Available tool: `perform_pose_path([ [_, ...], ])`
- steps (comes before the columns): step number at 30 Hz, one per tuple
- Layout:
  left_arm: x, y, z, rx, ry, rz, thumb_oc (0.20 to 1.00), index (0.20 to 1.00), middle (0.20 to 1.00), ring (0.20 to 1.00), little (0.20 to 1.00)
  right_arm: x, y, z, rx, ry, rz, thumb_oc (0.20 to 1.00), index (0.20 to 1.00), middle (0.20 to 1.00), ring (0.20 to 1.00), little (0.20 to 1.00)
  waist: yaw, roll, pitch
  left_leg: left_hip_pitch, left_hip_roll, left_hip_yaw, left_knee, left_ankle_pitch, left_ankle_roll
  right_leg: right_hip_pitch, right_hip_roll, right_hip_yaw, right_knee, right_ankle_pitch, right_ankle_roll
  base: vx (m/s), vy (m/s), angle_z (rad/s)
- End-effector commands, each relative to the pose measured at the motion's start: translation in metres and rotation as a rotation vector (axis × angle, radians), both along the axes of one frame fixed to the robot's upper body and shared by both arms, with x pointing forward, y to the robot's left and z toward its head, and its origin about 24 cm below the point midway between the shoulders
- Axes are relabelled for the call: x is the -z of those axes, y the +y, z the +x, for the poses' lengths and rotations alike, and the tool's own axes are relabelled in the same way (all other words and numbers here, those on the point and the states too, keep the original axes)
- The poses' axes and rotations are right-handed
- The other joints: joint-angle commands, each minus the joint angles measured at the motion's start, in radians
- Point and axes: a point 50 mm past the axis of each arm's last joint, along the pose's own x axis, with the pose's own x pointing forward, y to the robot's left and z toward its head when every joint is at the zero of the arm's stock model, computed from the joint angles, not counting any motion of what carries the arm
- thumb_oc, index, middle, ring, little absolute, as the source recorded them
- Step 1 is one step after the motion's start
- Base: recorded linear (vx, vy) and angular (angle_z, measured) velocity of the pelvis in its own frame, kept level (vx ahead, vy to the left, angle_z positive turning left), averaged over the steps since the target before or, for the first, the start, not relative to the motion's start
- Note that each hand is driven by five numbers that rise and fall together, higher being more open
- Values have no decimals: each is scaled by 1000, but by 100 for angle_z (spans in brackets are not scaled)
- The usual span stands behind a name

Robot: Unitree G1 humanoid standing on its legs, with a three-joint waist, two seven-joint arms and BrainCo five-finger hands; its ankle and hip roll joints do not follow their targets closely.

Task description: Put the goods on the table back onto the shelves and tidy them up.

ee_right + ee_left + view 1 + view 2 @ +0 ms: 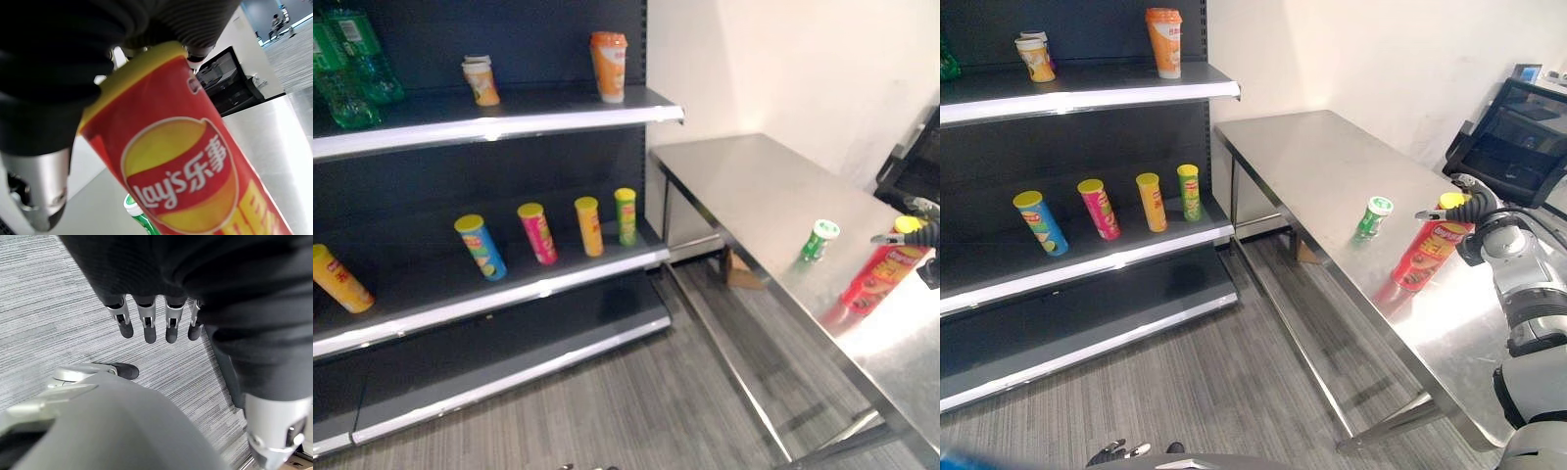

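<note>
On the left, the shelves (pixel 509 122) already carry stock: 3 cups up top, a row of 4 canisters (pixel 548 233) on the middle shelf, plus a yellow one (pixel 340 279) lying far left. The left hand (pixel 146 323) hangs over the floor, fingers straight, holding nothing. Moving right, the steel table (pixel 1332 176) holds a small green canister (pixel 1371 217), just beside the red canister (pixel 1427 257). The right hand (pixel 1464 211) sits at its yellow lid; whether the fingers are wrapped on it, I cannot tell for sure. Pick-up step, I'd say. Next: make sure of the grip, lift clear without knocking the green one, then carry it across the gap to the shelves.
</note>
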Motion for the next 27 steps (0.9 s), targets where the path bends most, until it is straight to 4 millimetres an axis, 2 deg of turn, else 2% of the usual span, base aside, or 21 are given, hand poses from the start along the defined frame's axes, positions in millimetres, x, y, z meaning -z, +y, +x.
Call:
perform_pose_path([
  [1,-6,8,22,49,-55,23,1000,1000,1000,1000,1000,-2,12,10,-59,34,11,1000,1000,1000,1000,1000,18,-58,14,77,-4,40,11,-79,-43,-11,-27,34,30,-52,18,0,0,0],
  [7,-7,9,25,46,-63,20,1000,1000,1000,1000,1000,10,3,5,-26,156,-55,1000,1000,1000,1000,1000,15,-61,16,78,-4,43,11,-80,-43,-12,-28,37,34,-53,17,0,0,0],
  [8,-6,8,25,46,-62,18,1000,1000,1000,1000,1000,11,1,4,-14,167,-64,884,884,884,884,884,14,-62,16,78,-3,44,11,-80,-43,-12,-29,37,33,-53,17,0,0,0],
  [9,-6,8,25,45,-62,18,1000,1000,1000,1000,1000,11,1,4,-14,166,-64,605,605,605,605,605,14,-62,16,78,-3,44,11,-80,-43,-12,-29,37,33,-53,17,0,0,0],
  [10,-6,9,24,44,-58,19,1000,1000,1000,1000,1000,11,-1,2,-1,180,-75,426,426,426,426,426,12,-62,15,79,-3,45,11,-80,-43,-11,-28,36,34,-53,17,0,0,0],
  [11,-6,9,24,37,-51,20,1000,1000,1000,1000,1000,12,-4,1,16,191,-96,200,200,200,200,200,7,-61,16,78,-3,48,11,-79,-44,-12,-28,39,35,-54,16,0,0,0],
  [20,-5,8,22,14,-37,21,1000,1000,1000,1000,1000,5,-6,2,45,163,-157,200,200,200,200,200,-12,-57,18,85,4,64,11,-81,-45,-16,-24,55,36,-55,14,-4,-4,0],
  [24,-6,11,23,-14,-59,19,1000,1000,1000,1000,1000,-7,4,5,-7,65,-153,200,200,200,200,200,-19,-53,23,90,11,68,11,-82,-46,-16,-19,67,35,-57,11,-20,-32,-7],
  [25,-7,13,23,-41,-77,23,1000,1000,1000,1000,1000,-16,14,4,-60,-24,-142,200,200,200,200,200,-22,-49,26,93,15,68,11,-80,-45,-15,-15,73,33,-60,8,-11,-39,-12],
  [27,-8,14,25,-49,-88,22,1000,1000,1000,1000,1000,-19,15,1,-71,-67,-129,200,200,200,200,200,-19,-48,29,96,18,68,11,-79,-44,-13,-13,77,32,-62,7,-13,-33,-13],
])
